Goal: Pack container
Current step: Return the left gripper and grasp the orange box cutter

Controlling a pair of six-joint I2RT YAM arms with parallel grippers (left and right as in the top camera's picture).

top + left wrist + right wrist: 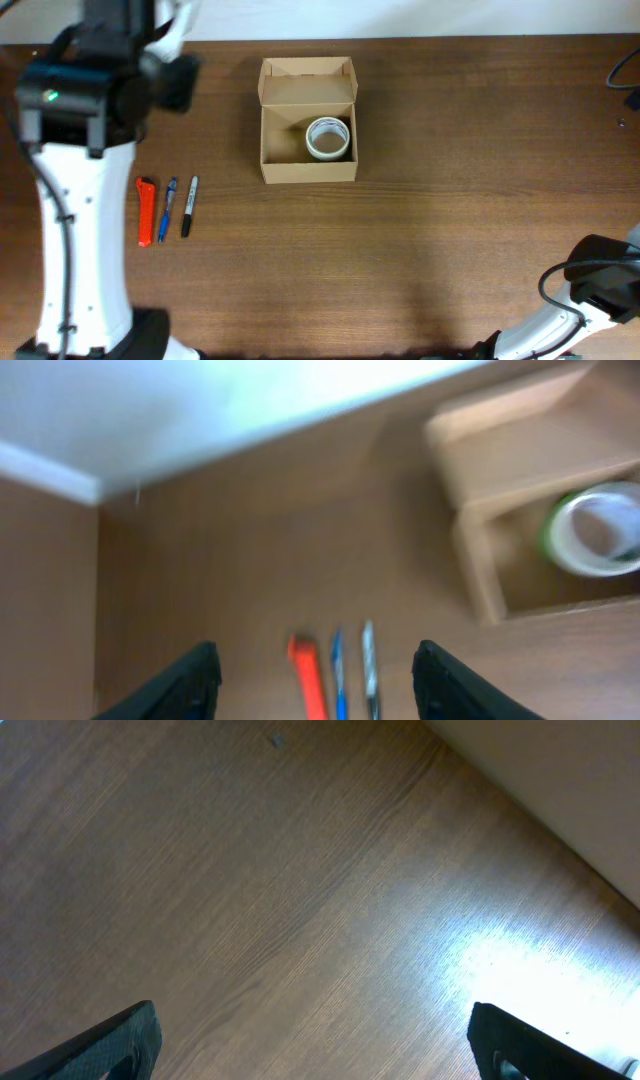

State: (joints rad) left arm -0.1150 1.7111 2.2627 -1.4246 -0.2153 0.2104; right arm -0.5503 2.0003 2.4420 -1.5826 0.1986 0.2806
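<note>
The left gripper [316, 657] is held part open and the right gripper [315, 1025] wide open, both empty; a tape roll [328, 138] is seen inside the box [308, 171], a blue pen [167, 208] laid at its eight o'clock.

Box [308, 172] plain tan, unmarked. Tape [328, 138] white, greenish rim. Cutter [146, 211] orange-red; pen [167, 209] blue; marker [188, 206] black. Table [450, 200] dark brown, wood-grained.

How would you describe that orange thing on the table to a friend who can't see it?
Find the open cardboard box near the back of the brown table, then look to its left, where three slim things lie side by side. The orange tool is the leftmost, flatter, wider and far brighter than the blue pen and black marker next to it.
</note>
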